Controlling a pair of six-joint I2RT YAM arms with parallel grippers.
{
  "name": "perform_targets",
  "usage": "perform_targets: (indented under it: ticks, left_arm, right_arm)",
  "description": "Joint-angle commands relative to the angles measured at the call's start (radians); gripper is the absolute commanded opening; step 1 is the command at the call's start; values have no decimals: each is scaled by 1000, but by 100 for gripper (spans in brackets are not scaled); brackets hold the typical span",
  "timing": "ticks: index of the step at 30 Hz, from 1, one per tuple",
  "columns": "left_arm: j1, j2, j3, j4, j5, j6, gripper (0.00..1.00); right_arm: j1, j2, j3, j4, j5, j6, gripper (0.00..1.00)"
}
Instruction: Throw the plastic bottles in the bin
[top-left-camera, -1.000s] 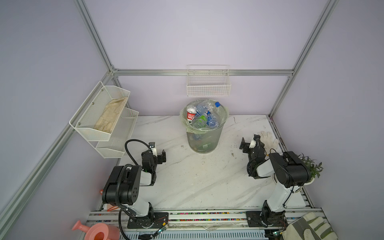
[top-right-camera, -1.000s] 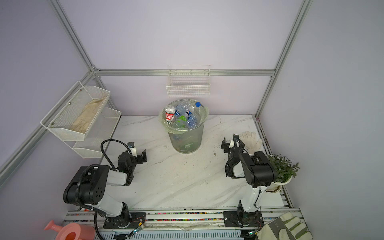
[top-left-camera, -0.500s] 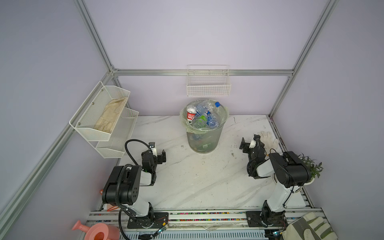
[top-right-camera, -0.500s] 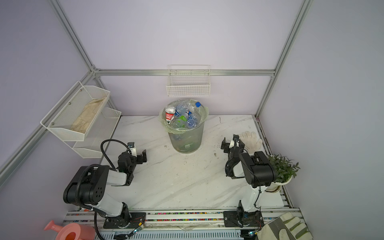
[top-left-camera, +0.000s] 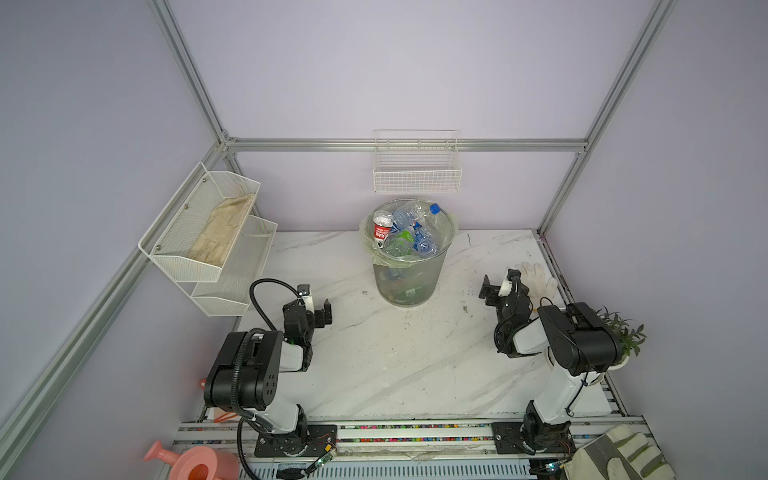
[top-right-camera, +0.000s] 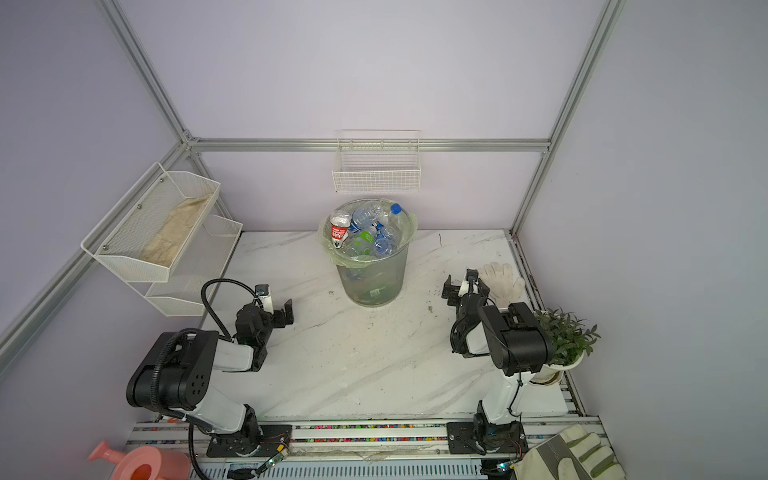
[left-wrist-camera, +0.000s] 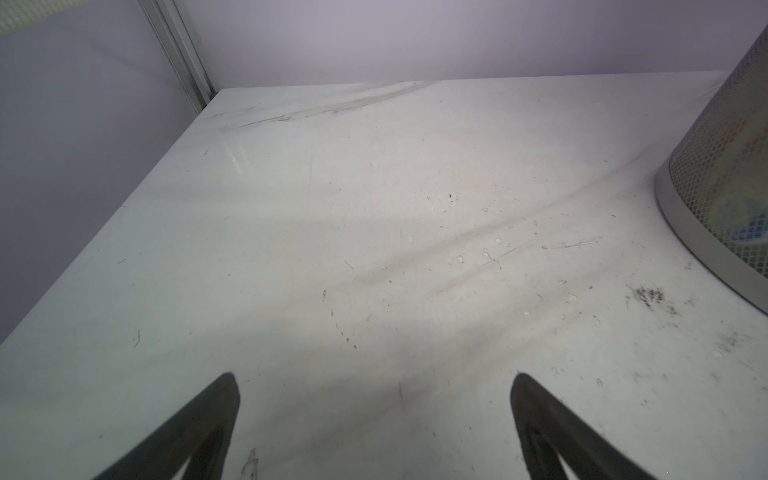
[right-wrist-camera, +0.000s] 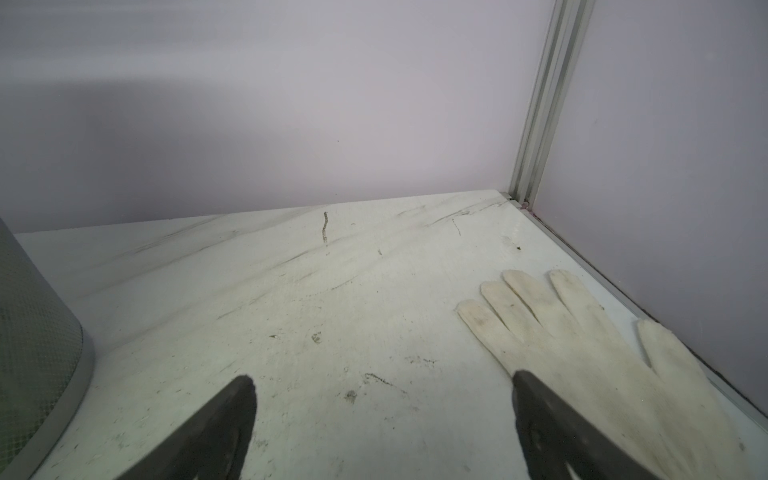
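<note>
The bin (top-left-camera: 409, 282) (top-right-camera: 372, 282), a grey mesh basket with a pale green liner, stands at the back middle of the marble table. Several plastic bottles (top-left-camera: 405, 230) (top-right-camera: 365, 232) are heaped inside it up to the rim, with red, blue and green labels. Every bottle I see lies in the bin. My left gripper (top-left-camera: 316, 305) (left-wrist-camera: 374, 378) hovers low over bare table, to the left of the bin and nearer the front, open and empty. The right gripper (top-left-camera: 498, 286) (right-wrist-camera: 382, 376) is to the right of the bin, open and empty. The bin's wall edges both wrist views (left-wrist-camera: 715, 187) (right-wrist-camera: 29, 332).
A white cloth glove (top-left-camera: 538, 278) (right-wrist-camera: 582, 353) lies flat beside my right gripper, near the right wall. A potted plant (top-left-camera: 621, 332) stands to the right of the right arm. White wire baskets (top-left-camera: 417, 166) (top-left-camera: 199, 232) hang on the walls. A pink watering can (top-left-camera: 195, 463) sits at the front left.
</note>
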Motion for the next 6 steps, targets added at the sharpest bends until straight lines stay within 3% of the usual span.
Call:
perform_targets:
  ticks: [1,6]
  left_arm:
    - [7,-14,57,50,6,5,100]
    - [7,-11,58,53,4,3,100]
  right_arm:
    - [-4,-21,24,-4,-14,-1,97]
    - [-8,-26,17,8,-21,-11,97]
